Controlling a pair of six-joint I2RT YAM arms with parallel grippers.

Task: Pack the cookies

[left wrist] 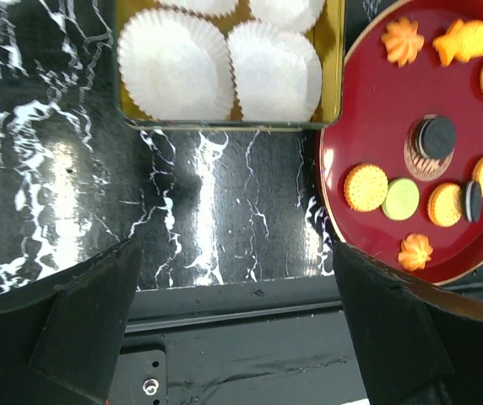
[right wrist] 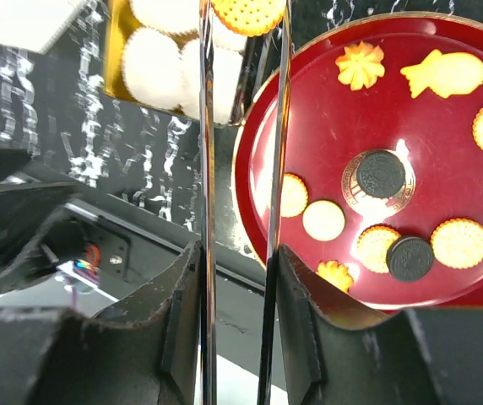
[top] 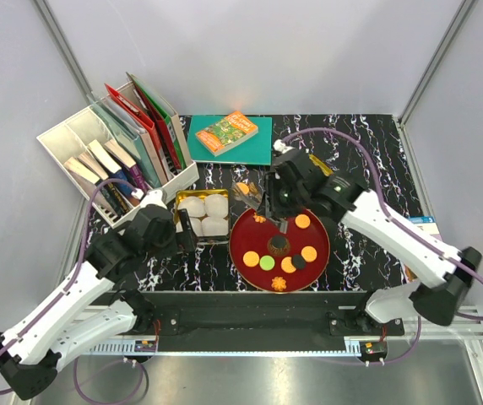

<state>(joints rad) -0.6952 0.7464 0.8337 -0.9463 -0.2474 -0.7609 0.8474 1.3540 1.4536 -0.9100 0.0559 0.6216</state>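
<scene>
R claw (right wrist: 237, 257) clamps tongs (right wrist: 204, 169) pinching round orange cookie (right wrist: 248, 12).

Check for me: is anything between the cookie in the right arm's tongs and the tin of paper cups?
Nothing visible. The round cookie in the tongs hangs by the tin's right edge, the paper cups uncovered. The left gripper is open at the tin's left side, off that path.

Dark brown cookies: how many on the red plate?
2. One dark brown cookie sits on the centre of the red plate; the other lies right of it toward the near rim, against an orange round cookie. None seems hidden.
</scene>
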